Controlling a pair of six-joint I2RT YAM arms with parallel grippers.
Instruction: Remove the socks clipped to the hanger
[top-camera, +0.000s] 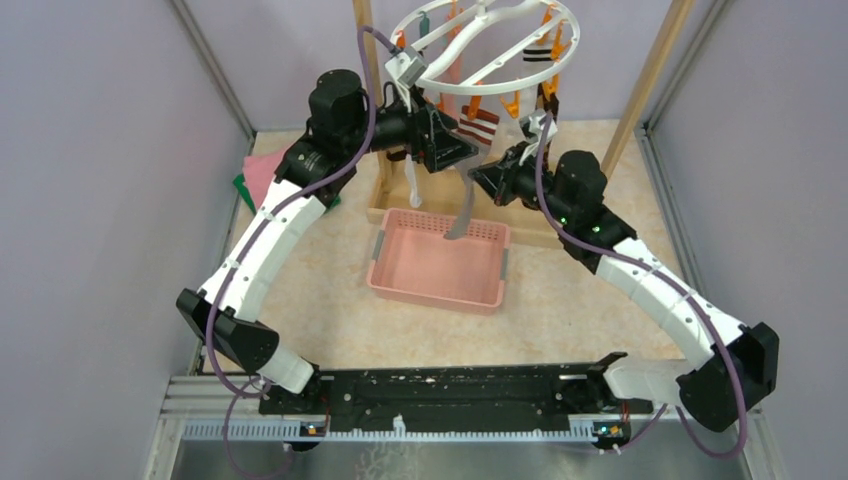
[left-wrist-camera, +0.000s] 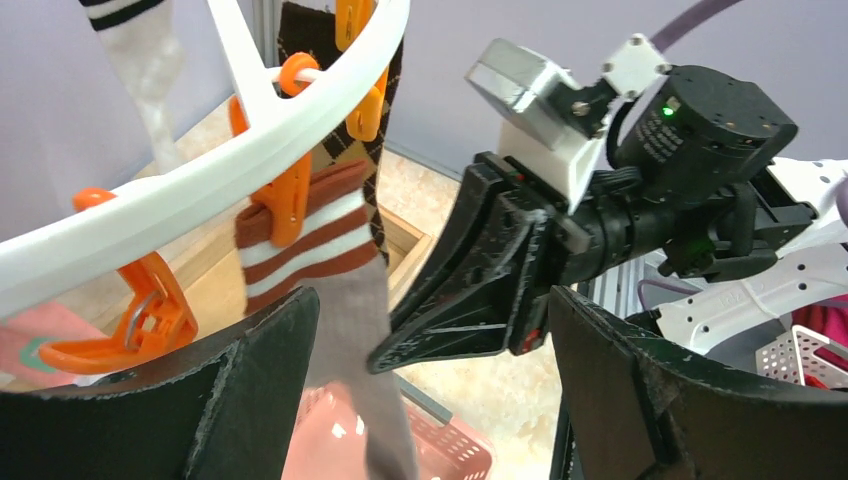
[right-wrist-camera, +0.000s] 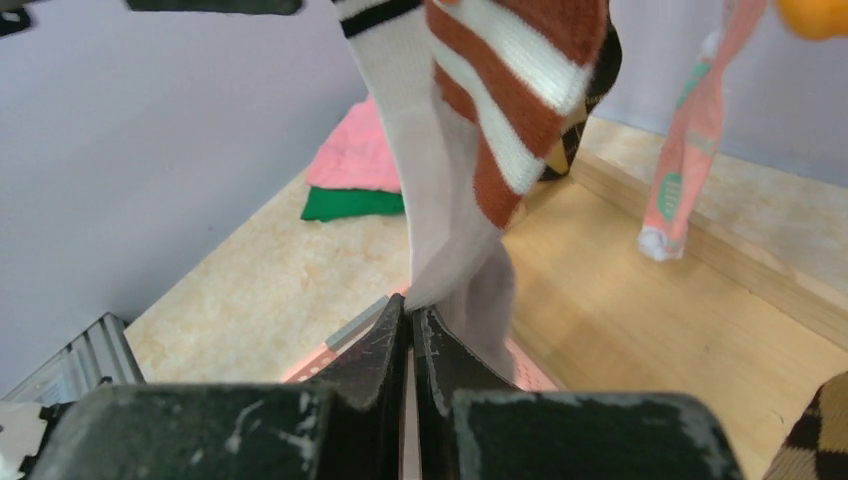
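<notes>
The white ring hanger (top-camera: 487, 45) hangs from the wooden frame with orange clips. An orange clip (left-wrist-camera: 285, 205) holds a grey sock (left-wrist-camera: 350, 330) by its rust-and-white striped cuff (top-camera: 478, 128). The sock hangs down over the pink basket. My right gripper (right-wrist-camera: 412, 315) is shut, with its tips pinching the sock's edge below the cuff; it also shows in the left wrist view (left-wrist-camera: 480, 290). My left gripper (left-wrist-camera: 435, 400) is open, by the sock and higher than the right gripper, just below the clip. An argyle sock (left-wrist-camera: 385, 150), a pink sock (right-wrist-camera: 690, 130) and a white sock (right-wrist-camera: 400, 60) hang nearby.
A pink basket (top-camera: 440, 262) stands on the table under the hanger. Wooden frame posts (top-camera: 650, 75) rise on both sides from a wooden base (right-wrist-camera: 640, 330). Folded pink and green cloths (top-camera: 258, 175) lie at the left wall. Grey walls enclose the table.
</notes>
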